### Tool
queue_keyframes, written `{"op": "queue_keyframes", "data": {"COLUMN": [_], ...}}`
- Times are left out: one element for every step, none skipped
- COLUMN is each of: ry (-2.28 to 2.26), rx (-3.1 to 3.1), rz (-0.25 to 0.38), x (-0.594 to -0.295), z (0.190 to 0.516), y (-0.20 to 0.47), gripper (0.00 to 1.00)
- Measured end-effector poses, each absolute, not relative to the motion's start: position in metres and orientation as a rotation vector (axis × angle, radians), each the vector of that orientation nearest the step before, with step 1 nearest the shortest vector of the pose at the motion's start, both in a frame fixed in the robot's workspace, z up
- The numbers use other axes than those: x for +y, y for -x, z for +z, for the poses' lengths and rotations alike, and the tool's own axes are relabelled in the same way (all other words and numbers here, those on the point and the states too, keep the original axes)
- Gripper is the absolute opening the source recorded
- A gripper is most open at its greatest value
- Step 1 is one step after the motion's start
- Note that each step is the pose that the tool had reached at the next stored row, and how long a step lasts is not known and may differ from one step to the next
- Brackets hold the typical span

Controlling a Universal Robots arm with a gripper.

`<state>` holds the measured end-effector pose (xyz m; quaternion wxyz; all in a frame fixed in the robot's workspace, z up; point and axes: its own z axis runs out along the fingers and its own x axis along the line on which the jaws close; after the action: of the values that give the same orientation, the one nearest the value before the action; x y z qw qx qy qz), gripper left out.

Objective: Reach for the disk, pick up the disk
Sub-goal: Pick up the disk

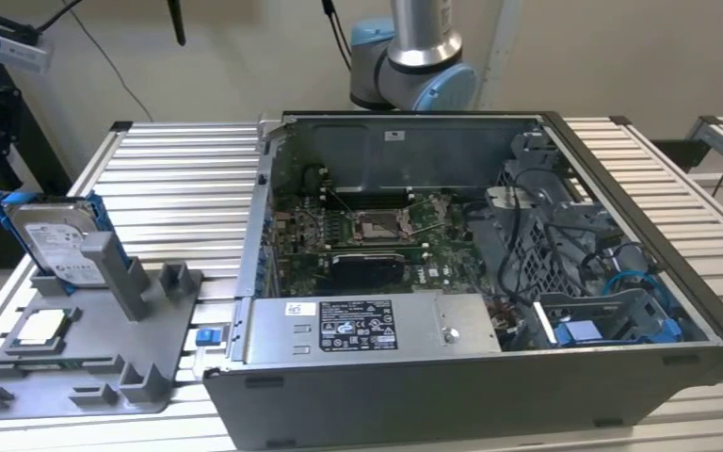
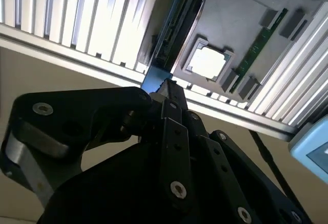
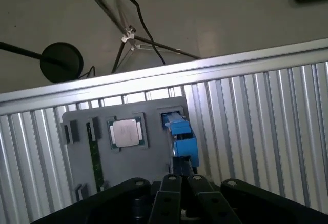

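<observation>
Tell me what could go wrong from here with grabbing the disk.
1. The disk stands on edge in the grey stand, held between posts. An off-line pull could jam it or drag the stand along.
2. In the first wrist view the pale chip lies beside the disk's slot. If the tool comes down off to that side, it may knock the chip.

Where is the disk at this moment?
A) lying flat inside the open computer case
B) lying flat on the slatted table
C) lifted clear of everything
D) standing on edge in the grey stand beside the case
D: in the exterior view the disk stands upright on its edge in the grey stand, to the exterior view's left of the computer case.
</observation>
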<state>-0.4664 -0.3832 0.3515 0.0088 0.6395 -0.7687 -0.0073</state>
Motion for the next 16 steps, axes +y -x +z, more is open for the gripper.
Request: {"op": "queue_keyframes", "data": {"ry": [-1.998, -1.998, -1.998, -1.998, -1.998, -1.998, -1.998, -1.999, -2.0, -2.002, -2.005, -2.008, -2.012, -2.016, -2.021, -2.025], "rx": [-2.401, -2.401, -2.401, -2.401, -2.401, -2.402, -2.402, -2.402, -2.402, -2.403, -2.401, -2.399, -2.397, -2.393, -2.389, -2.385], "rz": [-0.023, -0.023, -0.023, -0.023, -0.023, -0.023, -0.023, -0.023, -0.026, -0.029, -0.031, -0.032, -0.032, -0.032, -0.032, -0.033], "x": [-0.383, -0.383, -0.383, -0.383, -0.383, -0.383, -0.383, -0.383, -0.383, -0.383, -0.382, -0.382, -0.382, -0.381, -0.381, -0.38], "z": [0.351, 0.351, 0.351, 0.351, 0.351, 0.351, 0.351, 0.35, 0.349, 0.348, 0.346, 0.344, 0.342, 0.341, 0.339, 0.337], "y": [0.466, 0.466, 0.466, 0.466, 0.466, 0.466, 0.466, 0.466, 0.466, 0.467, 0.466, 0.466, 0.467, 0.467, 0.467, 0.467], "gripper": [1.0, 1.0, 1.0, 1.0, 1.0, 1.0, 1.0, 1.0, 1.0, 1.0, 1.0, 1.0, 1.0, 1.0, 1.0, 1.0]}}
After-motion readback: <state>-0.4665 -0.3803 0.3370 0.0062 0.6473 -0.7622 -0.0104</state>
